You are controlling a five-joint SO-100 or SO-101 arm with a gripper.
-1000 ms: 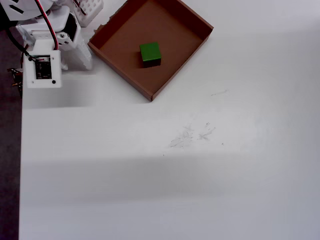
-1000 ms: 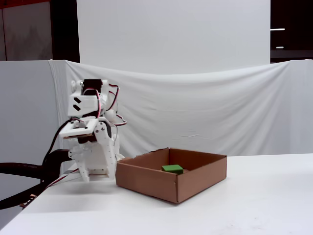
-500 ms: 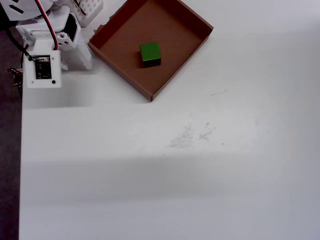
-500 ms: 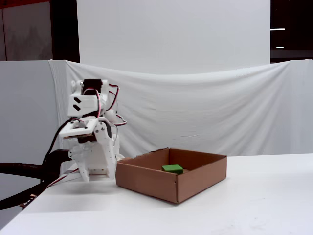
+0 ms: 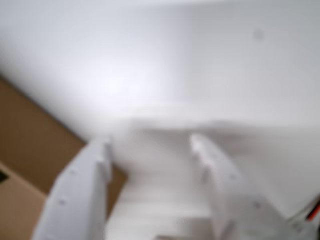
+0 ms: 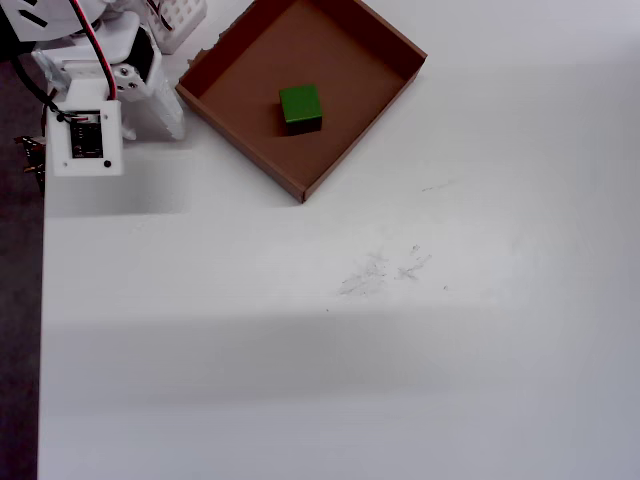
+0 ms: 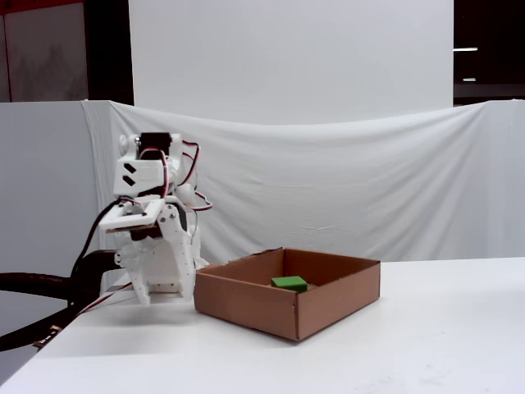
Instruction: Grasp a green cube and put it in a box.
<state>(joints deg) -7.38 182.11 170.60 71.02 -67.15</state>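
Your jaws stand apart in the blurred wrist view, with nothing between the two white fingers (image 5: 80, 185) of the gripper (image 5: 150, 145), only bare white table (image 5: 200, 65) past them. A brown edge of the box (image 5: 30, 145) shows at the left of that view, beside the left finger. In the overhead view you can see the cube (image 6: 300, 107) lying inside the box (image 6: 395, 90), near the middle of its floor and clear of all four walls. The arm (image 6: 95, 110) is folded back at the upper left of the overhead view, just beside the box's left corner. In the fixed view the arm (image 7: 152, 238) sits left of the box (image 7: 246, 300), and the cube's (image 7: 289, 283) green top shows over the near wall.
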